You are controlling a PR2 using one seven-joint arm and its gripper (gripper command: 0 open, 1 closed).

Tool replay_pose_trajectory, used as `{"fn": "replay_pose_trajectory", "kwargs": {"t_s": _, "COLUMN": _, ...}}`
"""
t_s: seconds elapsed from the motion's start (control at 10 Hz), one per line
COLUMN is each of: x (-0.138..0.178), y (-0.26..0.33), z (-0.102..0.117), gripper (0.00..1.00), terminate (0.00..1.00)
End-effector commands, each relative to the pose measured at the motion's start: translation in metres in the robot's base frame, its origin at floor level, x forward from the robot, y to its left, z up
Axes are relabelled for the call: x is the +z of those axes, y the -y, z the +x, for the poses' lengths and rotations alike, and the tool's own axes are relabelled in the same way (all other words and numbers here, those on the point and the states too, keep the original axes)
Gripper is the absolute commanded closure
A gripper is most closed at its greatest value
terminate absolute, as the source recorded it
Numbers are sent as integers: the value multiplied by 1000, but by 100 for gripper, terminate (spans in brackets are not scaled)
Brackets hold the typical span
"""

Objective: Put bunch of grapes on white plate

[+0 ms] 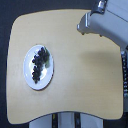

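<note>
- Arm [107,22]: the grey body enters from the upper corner on the exterior view's right and stands highest in the scene, so it appears nearest the overhead camera. It hangs over the far edge of the table, clear of all items.
- Gripper [83,25]: only a pale, blurred end shows. I cannot tell whether the fingers are apart or together. Nothing is seen between them.
- Grapes [39,61]: dark cluster, well apart from the fingers, lying lengthwise on the plate, roughly along its long axis. A small green stem part shows at the side toward the fingers.
- Plate [30,80]: white, glossy, well away from the fingers, toward the exterior view's left of the table. The grapes rest inside the rim, across the middle.
- Table [80,80]: light wood, rounded corners; bare surface lies between fingers and plate.
- Judgement: the grapes sit wholly on the plate and the arm stands off, consistent with release and retreat. The task appears complete.
</note>
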Motion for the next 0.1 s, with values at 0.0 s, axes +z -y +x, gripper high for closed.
{"fn": "replay_pose_trajectory", "kwargs": {"t_s": 0.0, "x": -11, "y": 51, "z": 2, "gripper": 0, "terminate": 100}}
